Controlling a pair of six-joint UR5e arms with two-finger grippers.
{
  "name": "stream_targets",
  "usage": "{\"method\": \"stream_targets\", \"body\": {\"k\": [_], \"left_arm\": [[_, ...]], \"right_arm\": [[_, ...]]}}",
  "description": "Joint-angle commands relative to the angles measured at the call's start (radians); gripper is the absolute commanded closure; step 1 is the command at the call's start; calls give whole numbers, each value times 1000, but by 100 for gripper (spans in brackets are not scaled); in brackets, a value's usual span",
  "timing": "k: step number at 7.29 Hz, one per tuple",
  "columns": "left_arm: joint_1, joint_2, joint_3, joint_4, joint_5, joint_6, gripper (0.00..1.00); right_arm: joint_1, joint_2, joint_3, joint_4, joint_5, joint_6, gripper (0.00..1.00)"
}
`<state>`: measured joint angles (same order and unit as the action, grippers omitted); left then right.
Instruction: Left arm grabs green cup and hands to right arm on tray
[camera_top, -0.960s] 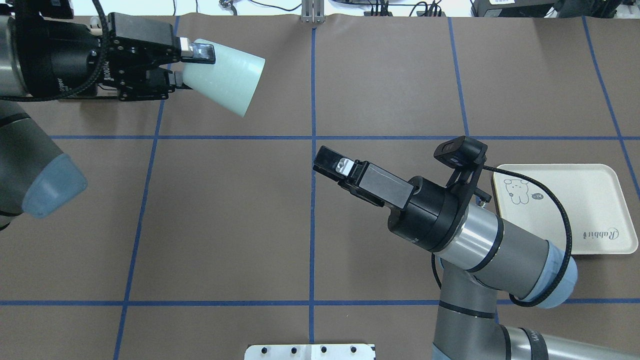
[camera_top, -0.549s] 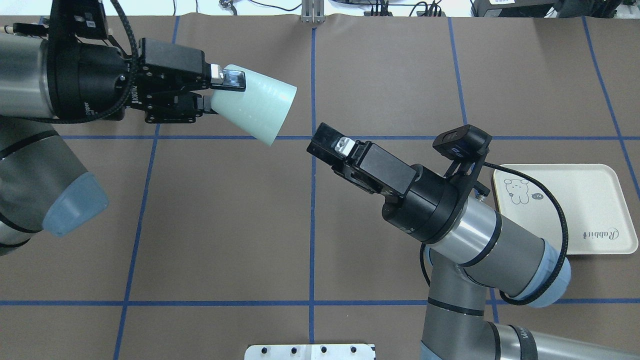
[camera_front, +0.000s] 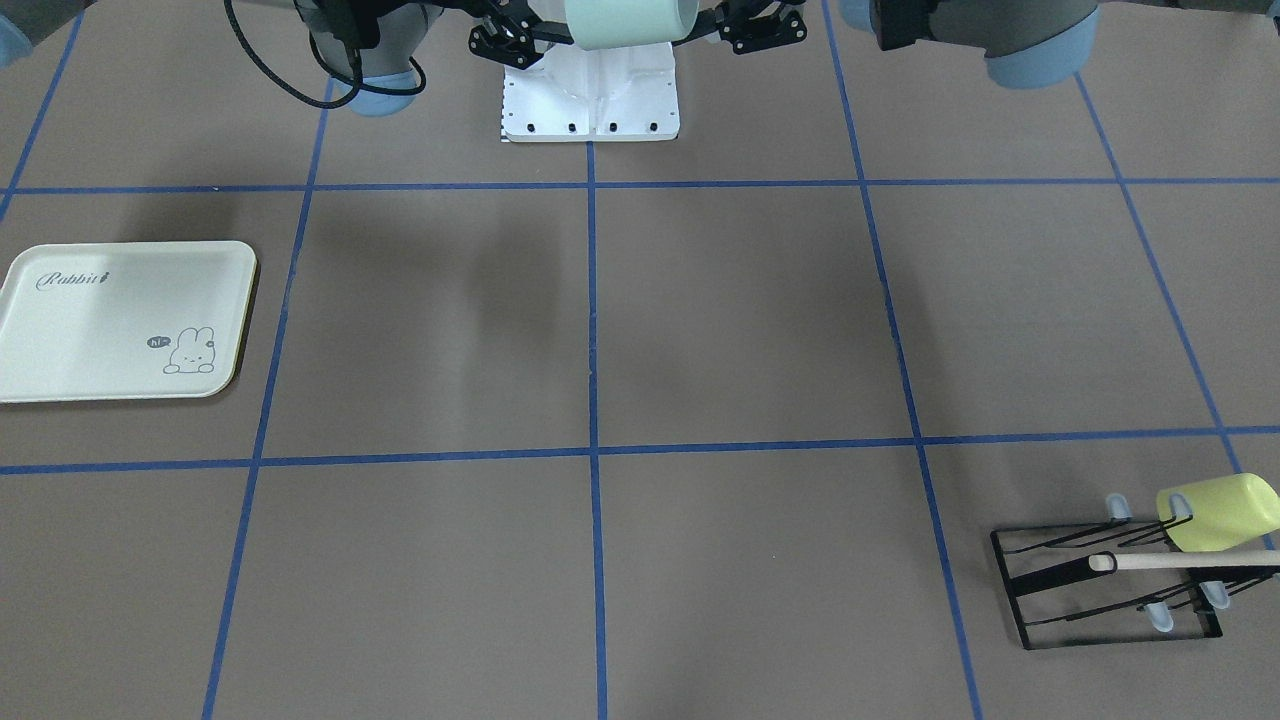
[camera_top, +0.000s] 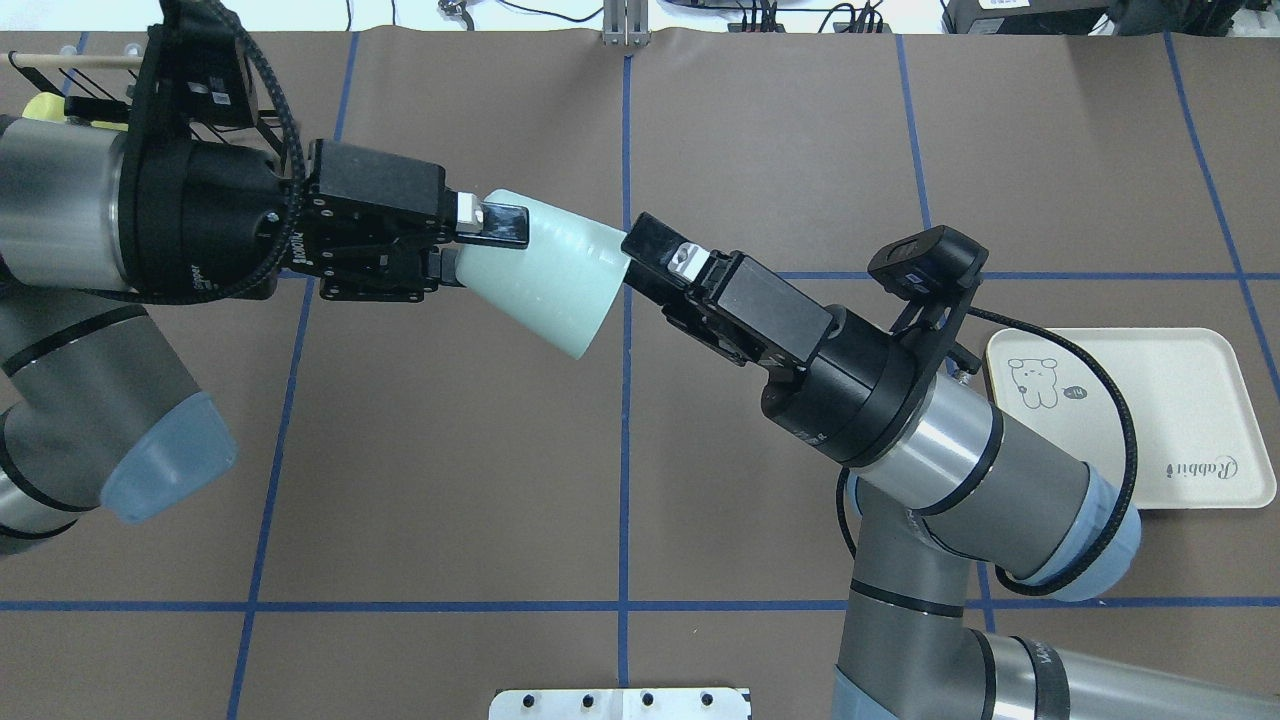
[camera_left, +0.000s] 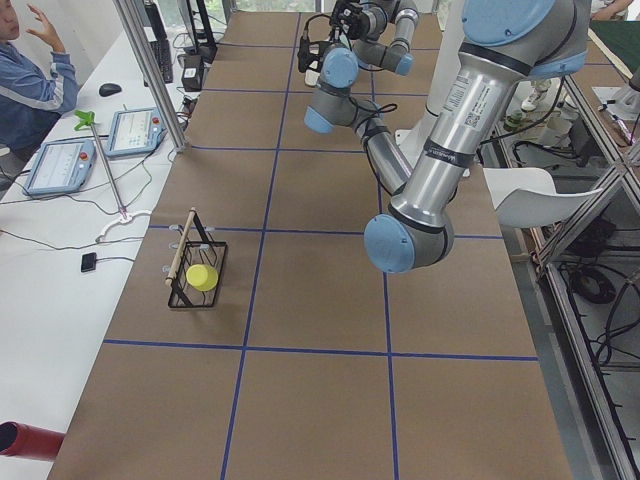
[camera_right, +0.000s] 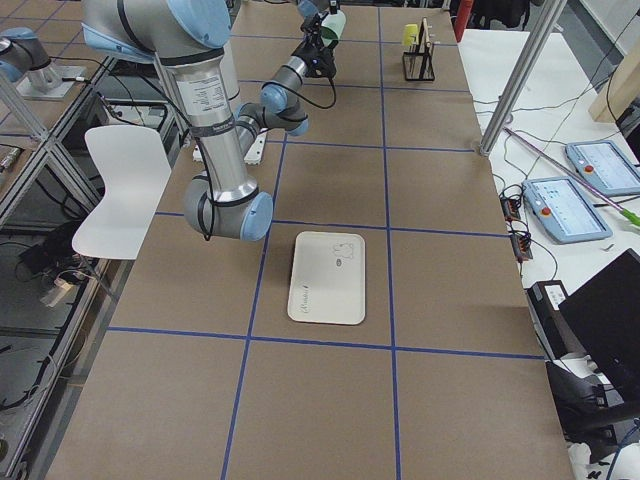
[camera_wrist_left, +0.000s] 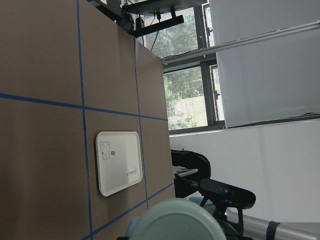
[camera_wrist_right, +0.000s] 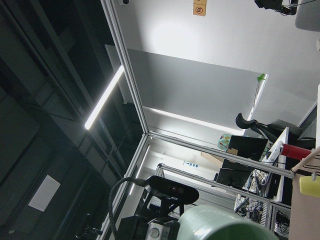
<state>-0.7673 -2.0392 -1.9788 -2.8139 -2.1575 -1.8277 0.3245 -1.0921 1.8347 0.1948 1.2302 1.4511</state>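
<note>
My left gripper (camera_top: 478, 248) is shut on the narrow end of the pale mint green cup (camera_top: 545, 275) and holds it sideways, high above the table, wide end toward the right arm. My right gripper (camera_top: 650, 270) is open, and its upper finger overlaps the cup's wide rim. The lower finger is hidden. In the front-facing view the cup (camera_front: 630, 20) hangs between both grippers at the top edge. The cream tray (camera_top: 1180, 420) lies flat and bare at the right, partly behind the right arm. It also shows in the front-facing view (camera_front: 100, 320).
A black wire rack (camera_front: 1120, 580) with a wooden dowel holds a brighter yellow-green cup (camera_front: 1215, 512) at the far corner on the left arm's side. The white base plate (camera_front: 590, 95) sits between the arms. An operator sits beyond the table in the exterior left view.
My left arm has carried the cup right and toward the table's middle. My right gripper has risen to meet it and now reaches the cup's wide end.
</note>
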Motion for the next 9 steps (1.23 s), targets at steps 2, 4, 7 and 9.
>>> {"method": "stream_targets", "body": {"k": [2,4,7,9], "left_arm": [[9,-26,6,2,4,-30,91],[9,-26,9,4,4,-30,91],[9,-24,6,5,-4,-28,91],[9,-24,6,7,-5,-28,91]], "right_arm": [[1,1,1,-5,0,3,2],[-1,3,6,-5,2,3,4],[1,1,8,-5,2,5,22],[1,3,8,-6,5,5,80]]}}
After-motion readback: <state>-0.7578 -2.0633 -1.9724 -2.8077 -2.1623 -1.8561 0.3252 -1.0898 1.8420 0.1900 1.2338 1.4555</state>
